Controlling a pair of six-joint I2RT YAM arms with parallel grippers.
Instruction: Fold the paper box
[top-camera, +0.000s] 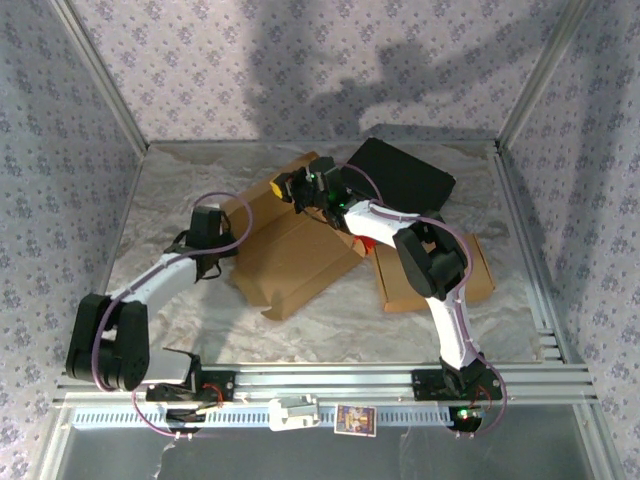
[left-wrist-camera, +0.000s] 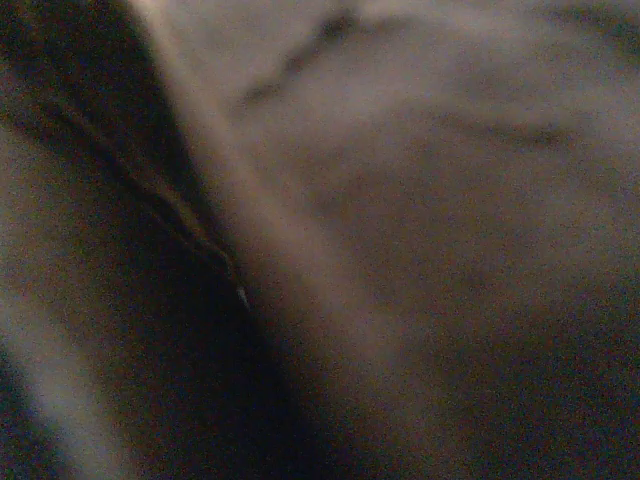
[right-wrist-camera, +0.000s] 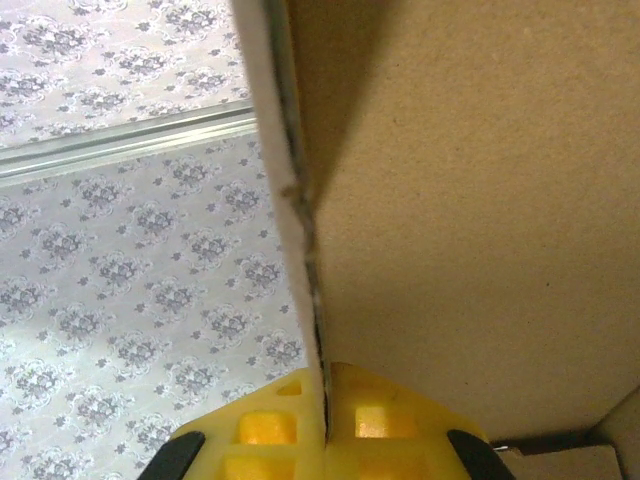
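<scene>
right gripper: yellow fingers pressed together at the bottom of its wrist view, with the thin edge of a cardboard flap running straight down into the seam between them. it is closed on that flap, which is seen edge-on against the patterned wall.
paper box: brown cardboard, partly formed, lying near the middle of the tabletop between the two arms. the pinched flap is at its far end.
left gripper: at the box's left edge in the overhead view, its fingers hidden under the wrist. its own camera gives a dark, blurred close-up of what looks like creased cardboard, so i cannot tell whether the jaws have hold of anything.
tabletop cover: marble-patterned in grey and beige, bare in front of the box.
black box: at the far side, just behind the right gripper, apart from the work.
second cardboard piece: flat, to the right, partly under the right arm.
step in hand: judging by the poses, raising or tucking one end flap while the other arm braces the left side.
next move: probably swing the held flap inward along its crease and press it down, with the left side kept from sliding. the grip sits close to the edge, so a slow, steady pull would suit it.
risk: thin board may buckle away from the crease, or the box may skid on the slick cover.
</scene>
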